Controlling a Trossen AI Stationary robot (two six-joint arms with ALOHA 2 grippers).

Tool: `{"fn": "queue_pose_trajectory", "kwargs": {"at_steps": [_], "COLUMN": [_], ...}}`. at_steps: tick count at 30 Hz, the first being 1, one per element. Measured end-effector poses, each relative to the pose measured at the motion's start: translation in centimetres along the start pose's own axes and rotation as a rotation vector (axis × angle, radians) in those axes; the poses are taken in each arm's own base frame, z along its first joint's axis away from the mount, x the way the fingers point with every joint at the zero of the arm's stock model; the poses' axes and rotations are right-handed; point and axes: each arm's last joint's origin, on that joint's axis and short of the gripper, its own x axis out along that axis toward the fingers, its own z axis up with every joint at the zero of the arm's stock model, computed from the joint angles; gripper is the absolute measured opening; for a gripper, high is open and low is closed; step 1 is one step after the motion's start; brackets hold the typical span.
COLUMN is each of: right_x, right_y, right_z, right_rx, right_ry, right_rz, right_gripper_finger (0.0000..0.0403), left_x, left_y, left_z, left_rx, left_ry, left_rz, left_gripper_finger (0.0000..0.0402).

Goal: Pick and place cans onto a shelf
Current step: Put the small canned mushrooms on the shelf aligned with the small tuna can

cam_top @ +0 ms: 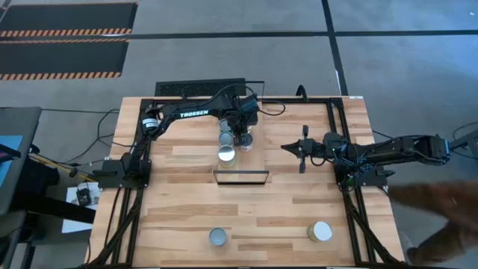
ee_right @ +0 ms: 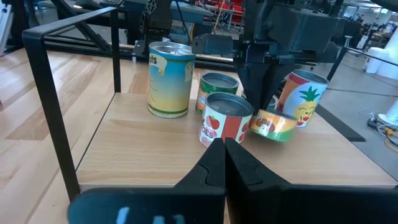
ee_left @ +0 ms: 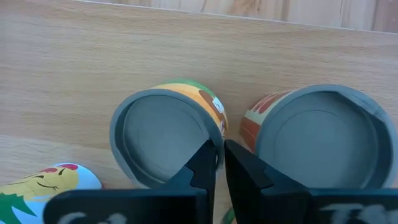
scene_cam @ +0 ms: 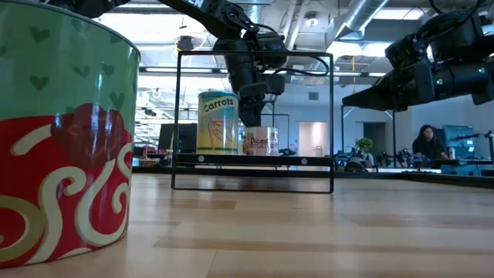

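Several cans stand close together on the raised shelf just beyond its black end frame (cam_top: 240, 184): a tall carrots can (ee_right: 169, 78), a green can (ee_right: 217, 84), a red tomato can (ee_right: 222, 124), a pineapple can (ee_right: 303, 96) and a short orange can (ee_right: 277, 126), which sits tilted. My left gripper (cam_top: 243, 139) points down among them, shut on the orange can. My right gripper (cam_top: 287, 147) hovers shut and empty to the right of the group, pointing at it. Two more cans (cam_top: 217, 237) (cam_top: 321, 232) stand near the table's front edge. My left gripper pinches the orange can's top rim (ee_left: 219, 132), on the side facing the red can. One finger (ee_left: 200, 167) is over the recessed top and the other (ee_left: 244, 168) is outside. The fingers come from above, pointing down. The can hangs tilted below them (ee_right: 267, 119).
The shelf frame (scene_cam: 255, 52) stands upright between the can group and the front of the table. A green-and-red can (scene_cam: 62, 147) stands right by the low camera. A blurred shape (cam_top: 441, 217) shows off the table's right edge, and a person (scene_cam: 427, 143) sits far back in the room.
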Motion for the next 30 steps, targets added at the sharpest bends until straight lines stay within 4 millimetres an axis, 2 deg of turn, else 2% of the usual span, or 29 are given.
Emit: {"fn": "queue_pose_trajectory", "kwargs": {"at_steps": [9, 13, 16, 21, 24, 27, 30], "right_x": [0.0, 0.0, 0.0, 0.0, 0.0, 0.0, 0.0], "right_y": [0.0, 0.0, 0.0, 0.0, 0.0, 0.0, 0.0], "right_z": [0.0, 0.0, 0.0, 0.0, 0.0, 0.0, 0.0], "right_rx": [0.000, -0.001, -0.001, -0.004, -0.008, -0.011, -0.011], "right_ry": [0.000, 0.000, 0.000, 0.000, -0.001, -0.001, -0.001], "right_rz": [0.000, 0.000, 0.000, 0.001, 0.001, 0.001, 0.001], "right_gripper_finger": [0.0011, 0.0011, 0.0011, 0.0011, 0.0011, 0.0011, 0.0011], "left_x": [0.0, -0.5, -2.8, -6.9, -8.7, -9.5, -9.0], "left_y": [0.0, 0.1, 0.1, -0.2, -1.2, -2.7, -4.1], "left_z": [0.0, 0.1, 0.6, 1.0, 0.7, 0.3, -0.9], "left_rx": [0.008, 0.024, 0.041, 0.049, 0.060, 0.070, 0.065], "left_ry": [-0.001, 0.007, -0.038, -0.147, -0.206, -0.290, -0.364], "left_rz": [0.000, 0.021, 0.034, 0.055, 0.059, 0.054, 0.040], "left_gripper_finger": [0.0075, 0.0082, 0.0065, 0.0009, 0.0005, 0.0001, 0.0001]}}
